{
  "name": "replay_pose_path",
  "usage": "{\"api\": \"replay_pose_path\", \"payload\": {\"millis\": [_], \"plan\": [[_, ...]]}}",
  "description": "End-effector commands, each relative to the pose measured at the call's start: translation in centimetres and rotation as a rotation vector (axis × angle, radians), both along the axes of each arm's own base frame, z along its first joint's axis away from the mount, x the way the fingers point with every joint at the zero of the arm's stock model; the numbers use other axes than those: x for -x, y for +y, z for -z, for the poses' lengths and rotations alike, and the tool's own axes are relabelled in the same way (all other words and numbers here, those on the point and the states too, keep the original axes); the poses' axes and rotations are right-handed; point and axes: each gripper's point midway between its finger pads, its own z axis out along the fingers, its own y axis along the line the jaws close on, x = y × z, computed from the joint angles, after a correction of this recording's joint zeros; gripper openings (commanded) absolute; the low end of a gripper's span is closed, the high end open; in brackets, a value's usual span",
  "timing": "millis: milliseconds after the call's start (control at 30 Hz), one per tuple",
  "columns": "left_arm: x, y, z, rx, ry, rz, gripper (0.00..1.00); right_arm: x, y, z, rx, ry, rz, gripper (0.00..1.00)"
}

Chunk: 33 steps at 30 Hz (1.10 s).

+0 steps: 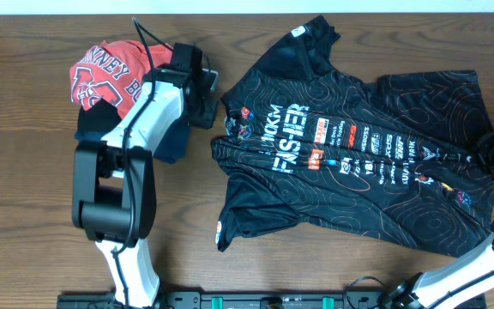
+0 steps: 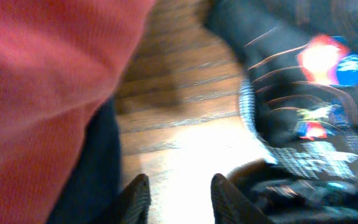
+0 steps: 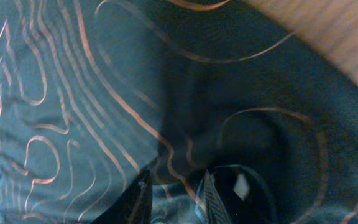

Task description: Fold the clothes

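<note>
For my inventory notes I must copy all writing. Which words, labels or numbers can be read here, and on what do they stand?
"NNEY": white letters on the red T-shirt, partly hidden in folds.
Large white lettering on the black jersey: too warped to read surely.
Row of sponsor logos on it: too small.
Wrist views: blurred, nothing readable.

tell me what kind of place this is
Likely a robot lab workbench, not a home: a left arm and right arm at a wooden table, a black jersey spread out, a red T-shirt aside.
</note>
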Motion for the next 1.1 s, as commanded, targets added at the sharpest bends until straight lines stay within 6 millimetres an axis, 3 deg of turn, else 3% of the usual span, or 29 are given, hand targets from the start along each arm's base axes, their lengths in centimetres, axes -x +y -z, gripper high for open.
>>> {"api": "replay_pose_path", "payload": {"millis": [0,100,200,300,400,533,633,733,867,1000,1067], "plan": [[-0.6,-2.2,-4.7,0.056,-0.102,0.049,0.38,-1.4,-0.5,-3.3,0.056,-0.095,-0.077,0.19],[-0.3,-3.6,-5.3,0.062,-0.119,0.082,0.38,-2.2,-0.5,-6.6,0.114,-0.154,-0.090,0.04],[-0.2,-5.4,-5.4,0.100,-0.124,0.106,0.31,-2.1,0.6,-8.6,0.135,-0.134,-0.068,0.01],[-0.6,-7.1,-5.8,0.181,-0.136,0.091,0.32,-1.2,2.2,-8.5,0.124,-0.051,-0.043,0.01],[-1.0,-8.0,-6.8,0.280,-0.109,-0.028,0.33,-0.7,4.7,-7.7,0.089,0.026,-0.068,0.01],[-2.5,-8.7,-9.7,0.320,-0.178,0.015,0.42,-1.9,5.9,-8.0,0.125,0.024,-0.105,0.03],[-3.8,-8.6,-10.4,0.321,-0.222,0.036,0.46,-3.1,6.1,-8.6,0.163,-0.007,-0.134,0.03],[-4.6,-9.1,-8.7,0.326,-0.213,0.041,0.46,-3.6,6.7,-8.6,0.183,-0.010,-0.151,0.03],[-4.1,-10.6,-4.6,0.330,-0.132,0.077,0.44,-3.6,6.9,-8.3,0.213,0.016,-0.156,0.03],[-3.2,-12.1,-1.7,0.329,-0.065,0.103,0.21,-3.3,7.3,-8.1,0.207,0.036,-0.164,0.03],[-2.5,-12.7,-0.9,0.324,-0.033,0.114,0.19,-2.9,7.9,-7.7,0.191,0.062,-0.175,0.03]]}}
